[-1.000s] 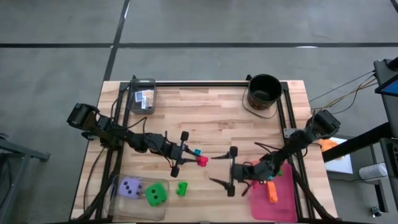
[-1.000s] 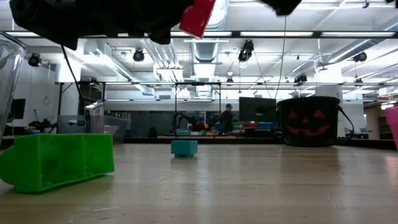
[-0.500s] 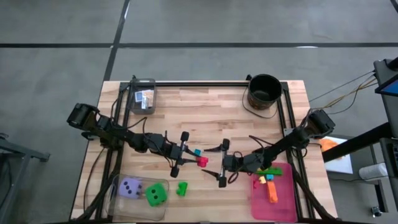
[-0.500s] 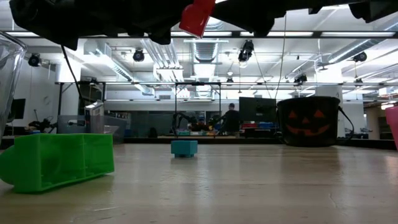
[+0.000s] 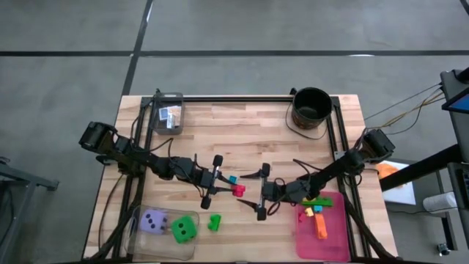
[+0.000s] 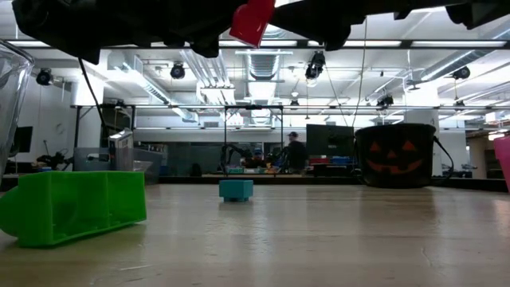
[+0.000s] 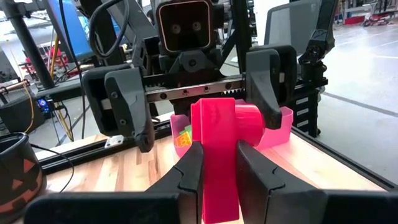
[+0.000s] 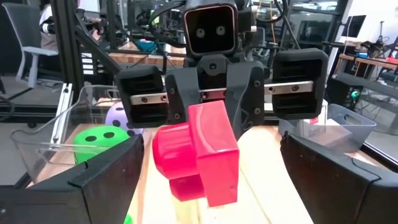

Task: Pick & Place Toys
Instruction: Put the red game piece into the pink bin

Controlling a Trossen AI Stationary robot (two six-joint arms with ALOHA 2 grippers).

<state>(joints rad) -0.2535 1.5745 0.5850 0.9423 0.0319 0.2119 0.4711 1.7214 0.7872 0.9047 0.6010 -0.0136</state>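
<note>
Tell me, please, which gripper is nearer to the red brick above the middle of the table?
The left gripper: it is shut on the red brick and holds it above the table. The right gripper faces the brick with fingers open, close but not touching.

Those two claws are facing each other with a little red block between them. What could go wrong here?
It looks like a handover, so:
1. The left gripper pinches only one end of the red brick; it could twist or slip.
2. The right gripper is open just short of the brick; closing off-centre could knock it loose.
3. If it drops, it may land on the bare table, not in the pink tray.
</note>
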